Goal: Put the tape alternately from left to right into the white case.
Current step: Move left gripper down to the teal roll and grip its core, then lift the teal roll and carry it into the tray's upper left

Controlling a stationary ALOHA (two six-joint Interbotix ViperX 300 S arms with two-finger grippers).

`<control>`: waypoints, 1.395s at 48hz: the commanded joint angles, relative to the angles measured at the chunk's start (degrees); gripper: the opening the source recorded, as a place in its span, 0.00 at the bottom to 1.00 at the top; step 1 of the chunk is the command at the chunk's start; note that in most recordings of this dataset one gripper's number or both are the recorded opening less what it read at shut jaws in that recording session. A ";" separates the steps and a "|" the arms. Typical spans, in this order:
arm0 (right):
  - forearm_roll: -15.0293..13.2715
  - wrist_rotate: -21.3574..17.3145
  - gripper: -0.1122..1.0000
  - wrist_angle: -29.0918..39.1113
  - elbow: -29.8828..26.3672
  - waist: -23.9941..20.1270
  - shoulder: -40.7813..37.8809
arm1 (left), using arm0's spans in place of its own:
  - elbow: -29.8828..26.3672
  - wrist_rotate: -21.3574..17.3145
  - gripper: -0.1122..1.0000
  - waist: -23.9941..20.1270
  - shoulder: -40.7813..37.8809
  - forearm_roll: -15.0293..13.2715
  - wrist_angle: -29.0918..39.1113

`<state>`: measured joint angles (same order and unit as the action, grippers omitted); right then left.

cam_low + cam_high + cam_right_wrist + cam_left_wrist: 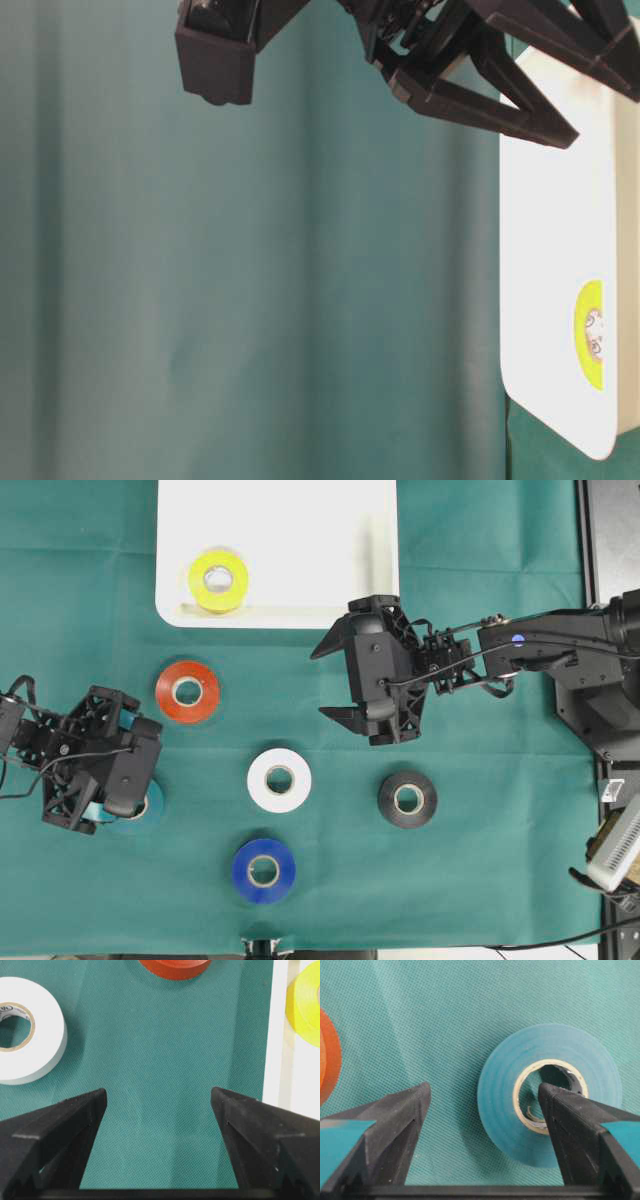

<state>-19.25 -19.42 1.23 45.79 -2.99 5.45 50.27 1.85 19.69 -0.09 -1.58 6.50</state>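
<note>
light: bright, even | shadows: soft | table-level view: blurry | wrist views: sharp

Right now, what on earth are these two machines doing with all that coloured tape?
Two robot arms are sorting tape rolls into the white case. The yellow roll already lies in it. The left gripper hangs over the teal roll with open jaws, one tip over its core, nothing held yet. The right gripper waits open and empty beside the case. The red, white, black and blue rolls lie on the green cloth.
</note>
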 commanded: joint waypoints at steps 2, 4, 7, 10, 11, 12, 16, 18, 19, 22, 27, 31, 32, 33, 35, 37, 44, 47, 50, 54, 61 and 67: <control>0.09 0.00 0.85 -0.53 -0.44 -0.18 0.70 | -0.97 0.00 0.90 -0.26 0.62 0.26 -0.53; 0.09 0.00 0.85 -0.44 -0.44 -0.09 0.79 | -0.97 0.00 0.90 -0.26 0.62 0.18 -0.44; 0.09 -0.09 0.85 -0.53 -0.35 -0.18 0.70 | -1.05 0.00 0.90 -0.26 0.62 0.18 -0.44; 0.09 0.00 0.85 -0.44 -0.44 -0.18 0.70 | -1.14 0.00 0.89 -0.26 0.62 0.18 -0.44; 0.09 0.00 0.85 -0.44 -0.44 -0.18 0.70 | -1.14 0.00 0.88 -0.35 0.62 0.26 -0.44; 0.09 0.00 0.85 -0.44 -0.35 -0.18 0.70 | -1.14 0.09 0.87 -0.26 0.62 0.18 -0.44; 0.09 -0.09 0.85 -0.44 -0.35 -0.09 0.70 | -1.14 0.18 0.73 -0.18 0.62 0.18 -0.44; 0.09 0.00 0.85 -0.44 -0.44 -0.09 0.70 | -1.14 0.18 0.63 -0.26 0.62 0.18 -0.44; 0.00 0.00 0.85 -0.44 -0.44 -0.18 0.70 | -1.32 0.26 0.57 -0.18 0.62 0.18 -0.44; 0.09 0.00 0.85 -0.44 -0.44 -0.09 0.70 | -1.58 0.26 0.40 -0.18 0.62 0.18 -0.44; 0.09 0.00 0.85 -0.44 -0.53 -0.09 0.70 | -2.02 0.09 0.31 -0.26 0.70 0.18 -0.44; 0.09 0.00 0.85 -0.44 -0.44 -0.09 0.79 | -1.85 0.18 0.31 -0.18 0.62 0.18 -0.44; 0.09 -0.09 0.85 -0.44 -0.44 -0.18 0.79 | -1.67 0.18 0.31 -0.18 0.70 0.18 -0.44; 0.09 0.00 0.85 -0.44 -0.35 -0.18 0.70 | -1.58 0.18 0.31 -0.18 0.70 0.18 -0.44; 0.09 0.00 0.85 -0.44 -0.44 -0.18 0.79 | -1.49 0.26 0.31 -0.26 0.70 0.18 -0.44; 0.09 0.00 0.85 -0.44 -0.44 -0.18 0.70 | -1.41 0.26 0.31 -0.18 0.79 0.18 -0.44; 0.09 0.00 0.85 -0.44 -0.44 -0.18 0.79 | -1.58 0.44 0.31 0.09 1.76 0.18 -0.44; 0.09 0.00 0.85 -0.44 -0.35 -0.18 0.70 | -1.76 0.44 0.31 0.35 2.46 0.18 -0.44; 0.09 0.00 0.85 -0.44 -0.35 -0.18 0.79 | -2.02 0.44 0.31 0.62 3.43 0.18 -0.18; 0.09 0.00 0.85 -0.44 -0.35 -0.18 0.79 | -2.37 0.44 0.31 0.88 4.75 0.18 0.09; 0.09 0.00 0.85 -0.44 -0.35 -0.09 0.79 | -3.08 0.35 0.31 1.32 7.12 0.18 0.70; 0.18 -0.09 0.85 -0.44 -0.35 -0.09 0.70 | -3.43 0.35 0.31 1.32 8.61 0.18 1.93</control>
<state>-19.25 -19.42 1.23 45.88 -3.08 5.45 48.25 2.20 20.83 6.50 -1.49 8.09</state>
